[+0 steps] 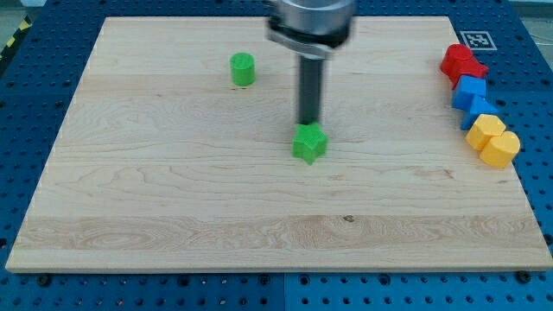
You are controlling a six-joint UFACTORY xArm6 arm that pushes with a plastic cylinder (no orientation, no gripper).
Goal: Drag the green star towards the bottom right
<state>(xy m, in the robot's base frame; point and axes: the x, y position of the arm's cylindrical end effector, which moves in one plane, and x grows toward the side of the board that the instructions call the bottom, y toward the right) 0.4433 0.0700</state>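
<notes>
The green star lies near the middle of the wooden board. My tip stands just above the star in the view, at its top edge, touching or nearly touching it. The rod rises straight up to the arm's body at the view's top. A green cylinder stands toward the view's upper left, well apart from the tip.
At the board's right edge several blocks sit in a column: two red blocks at the top, two blue blocks below them, two yellow blocks lowest. A blue pegboard surrounds the board.
</notes>
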